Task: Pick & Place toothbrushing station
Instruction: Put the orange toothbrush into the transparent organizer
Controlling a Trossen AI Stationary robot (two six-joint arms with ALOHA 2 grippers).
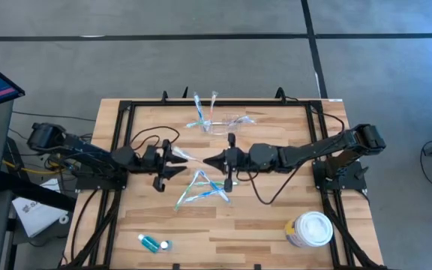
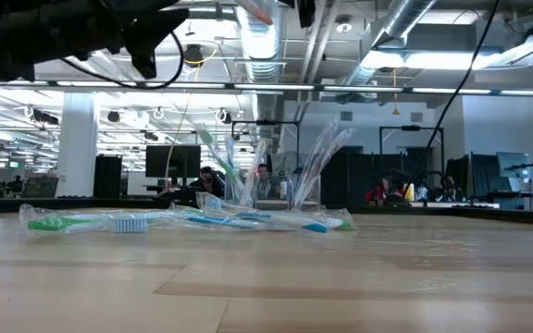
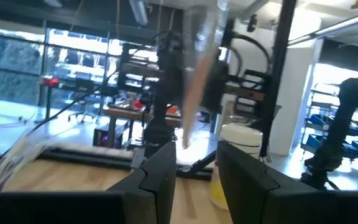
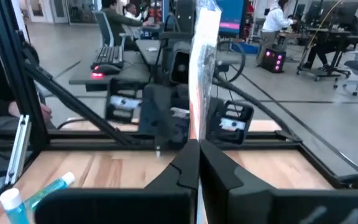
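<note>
High view, white-lidded tub [image 1: 311, 229], toothpaste tube [image 1: 153, 242], loose toothbrushes [image 1: 201, 187]

The toothbrushing station [image 1: 235, 121] is a small, low holder of clear, colourless plastic, hard to make out against the wood. It sits on the table's far half, a little right of centre, near the far edge, with wrapped toothbrushes [image 1: 201, 111] standing in it and leaning outward. In the low view it shows behind the toothbrushes lying flat, its own brushes [image 2: 317, 166] fanning upward.
</note>
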